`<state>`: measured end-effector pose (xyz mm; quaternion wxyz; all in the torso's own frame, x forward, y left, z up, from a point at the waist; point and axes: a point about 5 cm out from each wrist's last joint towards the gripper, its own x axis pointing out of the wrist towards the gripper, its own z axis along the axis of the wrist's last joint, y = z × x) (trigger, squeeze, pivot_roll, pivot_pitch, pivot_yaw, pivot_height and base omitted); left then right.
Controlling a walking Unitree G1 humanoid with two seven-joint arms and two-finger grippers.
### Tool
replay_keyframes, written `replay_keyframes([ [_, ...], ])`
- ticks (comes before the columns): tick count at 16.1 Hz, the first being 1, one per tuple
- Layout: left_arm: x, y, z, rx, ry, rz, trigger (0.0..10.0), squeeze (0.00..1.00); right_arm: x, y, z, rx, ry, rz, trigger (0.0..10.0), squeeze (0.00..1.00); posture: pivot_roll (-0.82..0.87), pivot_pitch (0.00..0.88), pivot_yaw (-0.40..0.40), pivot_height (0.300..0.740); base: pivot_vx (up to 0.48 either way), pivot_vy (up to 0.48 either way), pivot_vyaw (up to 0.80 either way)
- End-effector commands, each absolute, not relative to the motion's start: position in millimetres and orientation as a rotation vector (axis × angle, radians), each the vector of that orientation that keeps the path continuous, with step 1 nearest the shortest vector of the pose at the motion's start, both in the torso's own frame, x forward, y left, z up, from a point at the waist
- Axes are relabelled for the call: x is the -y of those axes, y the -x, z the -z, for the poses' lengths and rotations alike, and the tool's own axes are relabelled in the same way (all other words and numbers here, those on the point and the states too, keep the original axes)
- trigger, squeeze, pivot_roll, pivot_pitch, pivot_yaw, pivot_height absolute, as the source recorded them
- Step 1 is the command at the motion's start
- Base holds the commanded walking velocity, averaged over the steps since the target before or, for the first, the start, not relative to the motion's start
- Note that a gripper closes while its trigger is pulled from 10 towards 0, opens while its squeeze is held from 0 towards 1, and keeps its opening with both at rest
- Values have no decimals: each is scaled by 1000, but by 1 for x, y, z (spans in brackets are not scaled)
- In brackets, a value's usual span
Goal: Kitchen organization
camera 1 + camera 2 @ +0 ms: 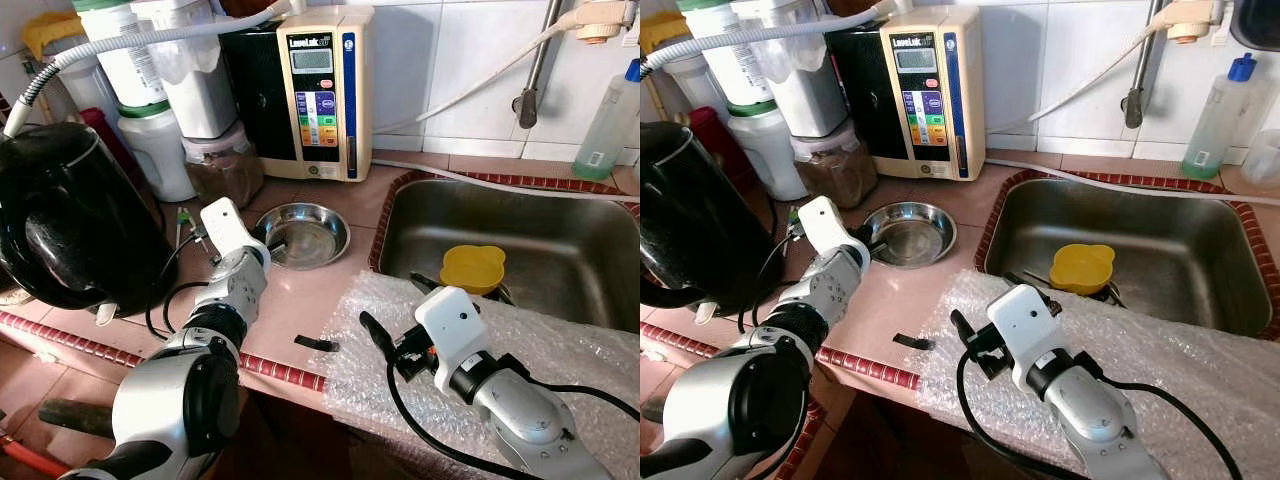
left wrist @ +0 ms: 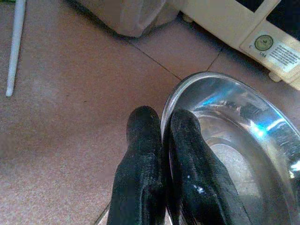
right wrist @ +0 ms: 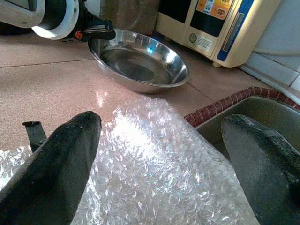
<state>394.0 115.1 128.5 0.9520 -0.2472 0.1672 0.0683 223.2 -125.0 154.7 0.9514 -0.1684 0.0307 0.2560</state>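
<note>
Left gripper (image 2: 161, 129) at the left rim of the steel bowl (image 1: 302, 233); jaws pinched onto the rim, one finger outside, one inside the wall. The bowl sits on the pink table (image 1: 300, 300), just in front of the cream water ioniser (image 1: 322, 90) and just left of the sink (image 1: 520, 245). Right gripper (image 3: 161, 154) hovers above the sheet of bubble wrap (image 1: 540, 340) that drapes the table edge and the sink's near rim; its jaws are spread wide, holding nothing.

Our reading of the step: lift or shift the bowl by its rim. To do it well:
- A thin rim grip on a shallow, slick bowl will want to pivot; we would raise it slowly and keep it level.
- Keep clear of the black kettle (image 1: 70, 215) and its cord on the left, and of the ioniser's front.
- If it goes to the sink, carry it over the bubble wrap, not through it; the right arm sits in that path.
- A small black clip-like piece (image 1: 317, 344) lies loose on the table near the wrap; avoid sweeping it off.

Writing: the ioniser's top panel seems to read "LeveLuk"; small print beside it is illegible. A round label shows on its base in the left wrist view, too fine to read. A yellow cup (image 1: 473, 268) lies in the sink, and a clear bottle with a blue cap (image 1: 610, 120) stands behind it; its label is unreadable.
</note>
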Motion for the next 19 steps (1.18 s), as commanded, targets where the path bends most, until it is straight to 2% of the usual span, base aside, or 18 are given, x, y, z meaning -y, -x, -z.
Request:
replay_keyframes([
  [1,-125,-398,-137,-301,507,-171,0,0,124,-223,-152,-77,341,-526,10000,27,-115,0,156,740,0,0,0],
  [3,-126,-399,-142,-272,528,-164,0,0,124,-224,-152,-76,344,-524,10000,16,-114,0,154,740,0,0,0],
  [5,-125,-405,-163,-104,460,-91,0,0,129,-227,-153,-62,345,-480,10000,20,-115,0,152,740,0,0,0],
  [6,-125,-405,-166,-82,459,-89,0,0,131,-229,-153,-60,343,-463,10000,20,-114,0,150,740,0,0,0],
  [8,-123,-408,-181,15,520,-33,0,0,144,-237,-159,-31,325,-362,10000,20,-110,0,143,740,0,0,0],
  [10,-111,-409,-195,81,622,92,0,0,157,-247,-167,15,319,-238,10000,20,-112,0,138,740,0,0,0],
  [12,-97,-407,-200,120,643,203,0,0,168,-253,-175,61,249,-113,10000,16,-113,0,136,740,0,0,0],
  [13,-96,-407,-200,124,645,212,0,0,169,-253,-176,64,248,-107,10000,16,-113,0,136,740,0,0,0],
  [16,-77,-399,-204,179,608,418,0,0,178,-253,-184,98,144,-62,10000,0,-114,0,128,740,0,0,0],
  [19,-65,-394,-200,176,615,482,0,0,181,-257,-194,145,19,-27,10000,0,-116,0,125,740,0,0,0],
])
